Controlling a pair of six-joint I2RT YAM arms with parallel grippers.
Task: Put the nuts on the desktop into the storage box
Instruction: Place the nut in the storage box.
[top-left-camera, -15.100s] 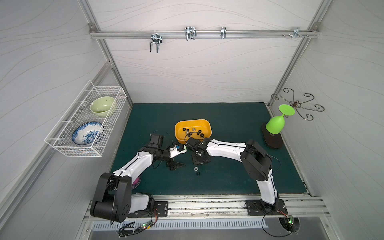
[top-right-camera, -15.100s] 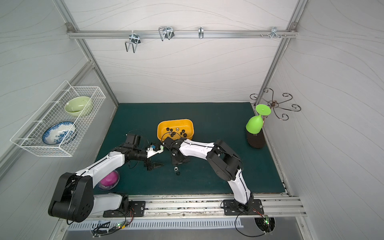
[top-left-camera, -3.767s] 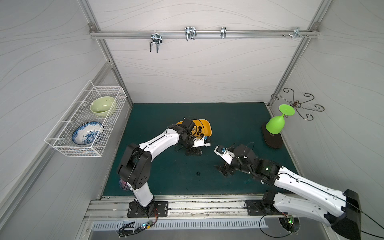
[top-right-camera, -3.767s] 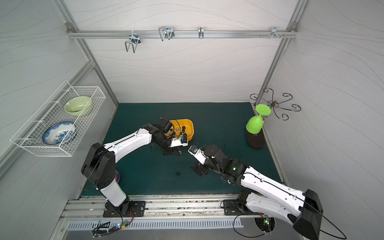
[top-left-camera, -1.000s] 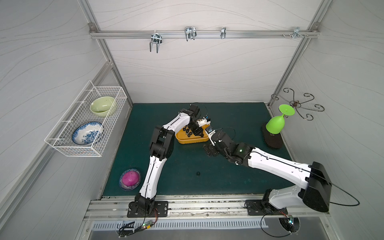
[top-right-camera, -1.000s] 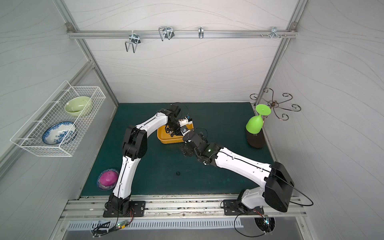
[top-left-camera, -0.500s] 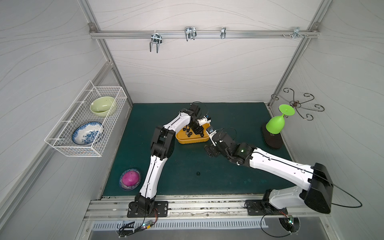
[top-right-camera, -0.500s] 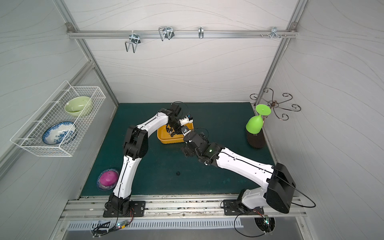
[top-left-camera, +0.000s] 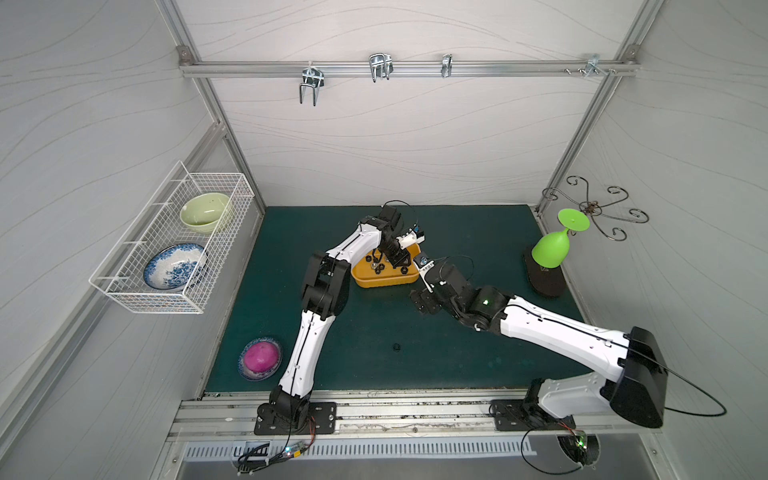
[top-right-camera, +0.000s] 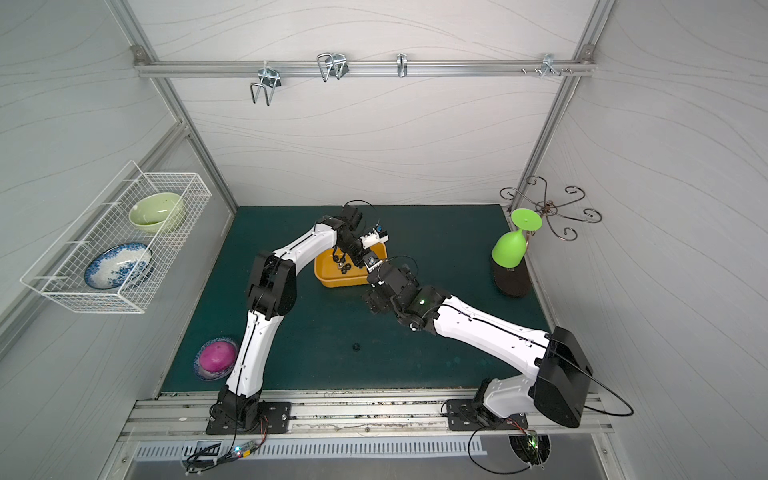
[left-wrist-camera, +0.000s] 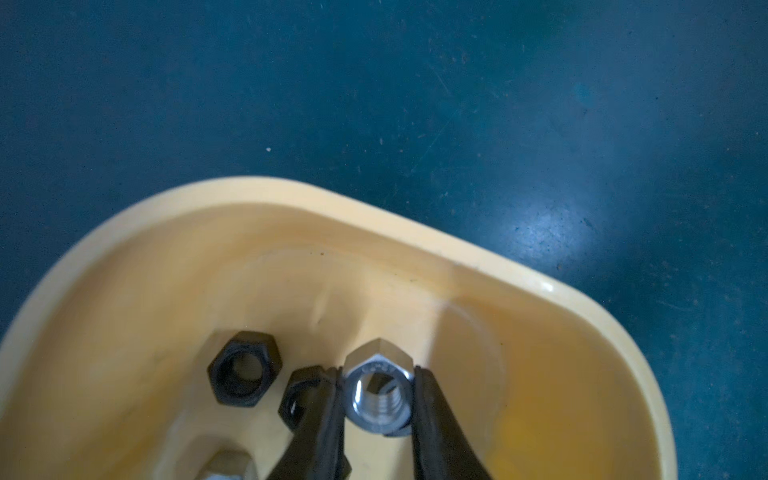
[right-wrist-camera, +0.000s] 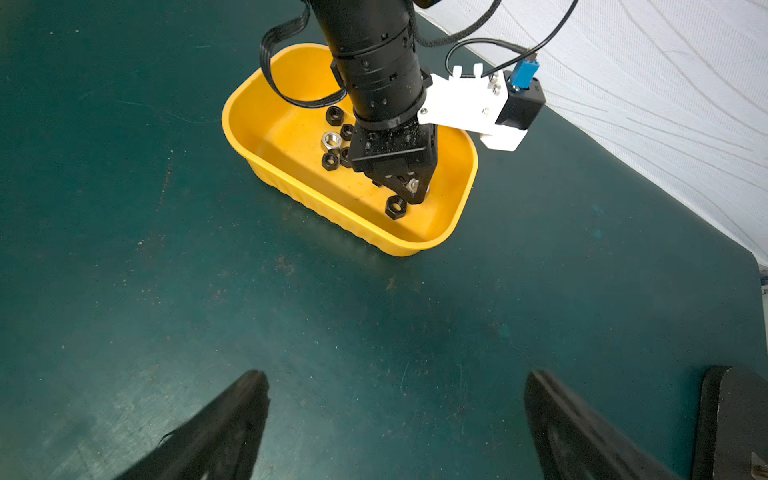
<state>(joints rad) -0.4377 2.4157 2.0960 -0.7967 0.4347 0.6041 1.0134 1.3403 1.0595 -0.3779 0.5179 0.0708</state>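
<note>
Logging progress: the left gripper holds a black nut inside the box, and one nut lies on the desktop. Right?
The held nut in the left gripper is silver, not black; the left wrist view shows it. The rest stands: it is inside the box, and one loose nut lies on the desktop.

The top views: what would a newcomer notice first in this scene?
The yellow storage box near the middle of the desktop, where the left gripper holds a silver nut inside it. Then the bright green goblet, upside down by the right wall, and one black nut lying alone on the desktop.
</note>
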